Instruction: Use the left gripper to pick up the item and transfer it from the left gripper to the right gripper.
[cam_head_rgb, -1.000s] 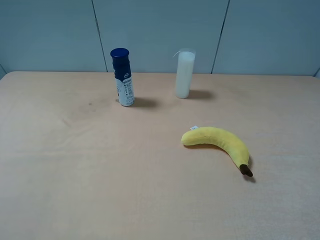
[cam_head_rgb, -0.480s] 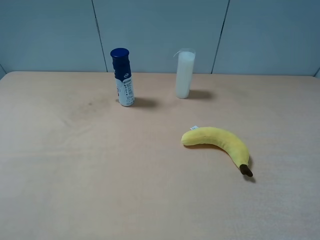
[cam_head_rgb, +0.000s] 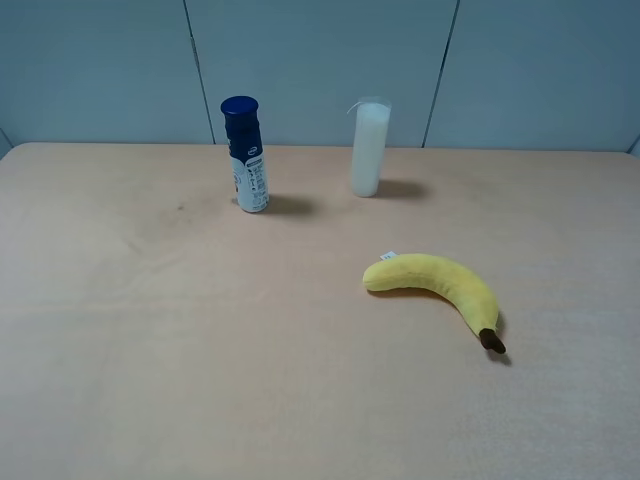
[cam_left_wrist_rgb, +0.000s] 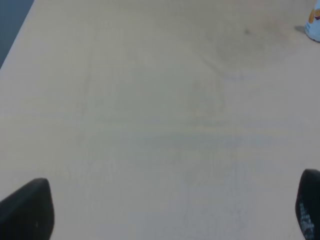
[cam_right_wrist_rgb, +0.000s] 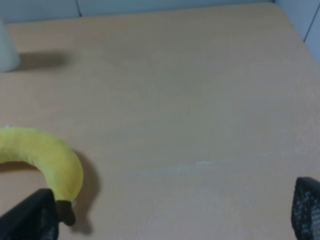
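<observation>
We see the plush banana (cam_head_rgb: 440, 284) lying flat on the bench (cam_head_rgb: 150, 340), right of its middle and somewhat nearer the front edge than the back, its dark stem tip (cam_head_rgb: 493, 343) pointing toward the front right corner and nothing touching it. Near the back edge stand a blue-capped bottle (cam_head_rgb: 245, 155) and a white cylinder (cam_head_rgb: 367, 150), both upright and well apart from the banana. We find the left gripper (cam_left_wrist_rgb: 165, 210) spread wide over bare bench with nothing between its fingers, and the right gripper (cam_right_wrist_rgb: 170, 210) likewise released, hanging well above the bench.
</observation>
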